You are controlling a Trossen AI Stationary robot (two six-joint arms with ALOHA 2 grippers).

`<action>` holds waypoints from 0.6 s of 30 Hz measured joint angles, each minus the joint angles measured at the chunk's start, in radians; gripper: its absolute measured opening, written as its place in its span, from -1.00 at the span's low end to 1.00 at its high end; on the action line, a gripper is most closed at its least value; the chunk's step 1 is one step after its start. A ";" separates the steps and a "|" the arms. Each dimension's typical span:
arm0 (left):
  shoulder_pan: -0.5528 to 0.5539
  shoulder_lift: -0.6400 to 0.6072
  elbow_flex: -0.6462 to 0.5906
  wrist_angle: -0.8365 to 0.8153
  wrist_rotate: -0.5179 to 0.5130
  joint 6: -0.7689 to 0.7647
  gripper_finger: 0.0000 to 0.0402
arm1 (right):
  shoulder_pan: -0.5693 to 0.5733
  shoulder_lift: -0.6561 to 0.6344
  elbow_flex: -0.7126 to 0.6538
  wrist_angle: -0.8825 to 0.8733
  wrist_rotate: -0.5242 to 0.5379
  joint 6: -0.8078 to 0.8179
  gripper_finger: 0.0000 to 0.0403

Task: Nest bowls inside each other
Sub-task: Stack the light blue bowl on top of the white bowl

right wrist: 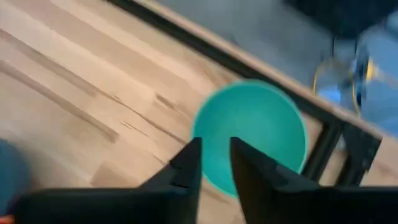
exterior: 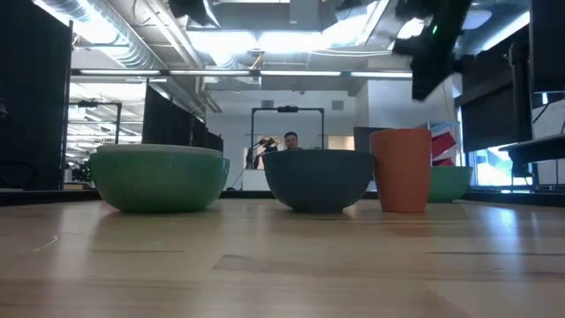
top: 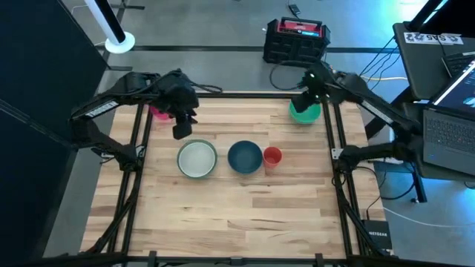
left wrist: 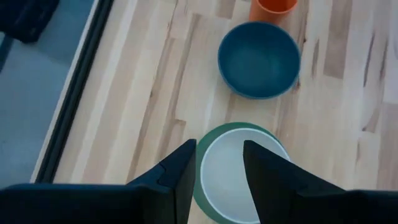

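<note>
A white bowl (top: 197, 158) sits nested in the pale sage green bowl (left wrist: 202, 186) at the table's middle left. To its right stand the dark blue bowl (top: 244, 156) and a small orange cup (top: 272, 156). The teal bowl (top: 305, 113) stands at the far right, and the pink bowl (top: 158, 113) at the far left, half hidden by my left arm. My left gripper (left wrist: 221, 168) hangs open above the white bowl's far side, holding nothing. My right gripper (right wrist: 216, 158) hovers well above the teal bowl (right wrist: 252, 134), its fingers a narrow gap apart with nothing between them.
Black frame rails (top: 137, 141) run along the table's left and right edges. A black and red case (top: 296, 41) and laptops (top: 449, 111) lie off the table. A person (exterior: 291, 140) shows far behind. Bare wood (top: 237, 215) fills the near half.
</note>
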 joint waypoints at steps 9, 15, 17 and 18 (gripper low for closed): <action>0.009 -0.084 0.000 -0.032 -0.026 -0.002 -0.41 | -0.150 0.264 0.072 -0.080 -0.209 -0.045 -0.10; 0.021 -0.102 0.000 -0.061 -0.037 -0.007 -0.41 | -0.140 0.360 0.063 -0.077 -0.220 -0.054 -0.08; 0.026 -0.104 0.000 -0.076 -0.038 -0.002 -0.41 | -0.141 0.381 0.051 -0.058 -0.221 -0.060 -0.08; 0.027 -0.104 0.000 -0.082 -0.039 0.001 -0.41 | -0.141 0.388 0.042 -0.052 -0.220 -0.063 -0.08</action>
